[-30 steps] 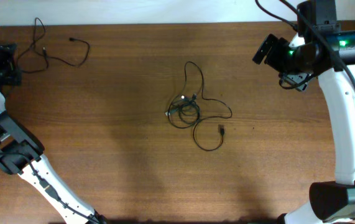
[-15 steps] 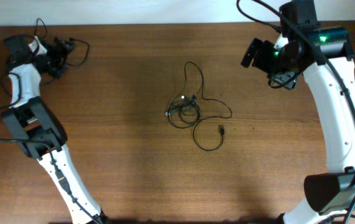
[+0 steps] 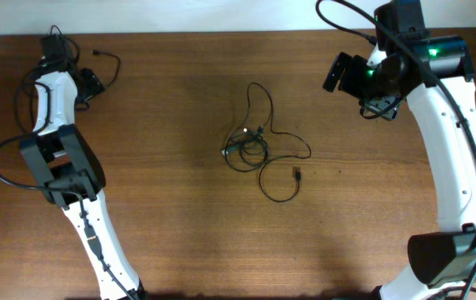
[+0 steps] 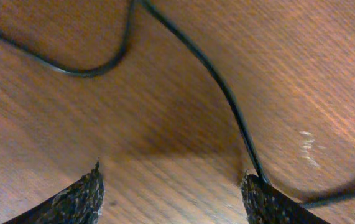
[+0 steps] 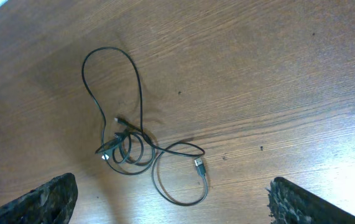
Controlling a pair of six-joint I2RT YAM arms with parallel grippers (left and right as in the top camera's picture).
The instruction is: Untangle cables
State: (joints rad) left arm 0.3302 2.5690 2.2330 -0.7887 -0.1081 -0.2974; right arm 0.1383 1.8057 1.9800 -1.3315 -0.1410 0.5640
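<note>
A tangled black cable [image 3: 258, 150] with loops and a USB plug [image 3: 297, 174] lies at the table's middle. It also shows in the right wrist view [image 5: 130, 146], with its plug [image 5: 199, 165]. A second thin black cable [image 3: 117, 65] lies at the back left. My left gripper [image 3: 87, 86] is open just above that cable [image 4: 227, 99], which runs up to its right fingertip [image 4: 267, 199]. My right gripper [image 3: 335, 73] is open and empty, held high over the back right. In its own view [image 5: 174, 205] the tangle lies between and beyond its jaws.
The wooden table [image 3: 171, 208] carries only the two cables. The table's back edge meets a white wall [image 3: 221, 12]. The right arm's own black cables [image 3: 346, 12] hang near its wrist.
My left arm has swung from the far left edge in over the back-left cable. My right arm shifted slightly left, then held still. The tangle has not moved.
</note>
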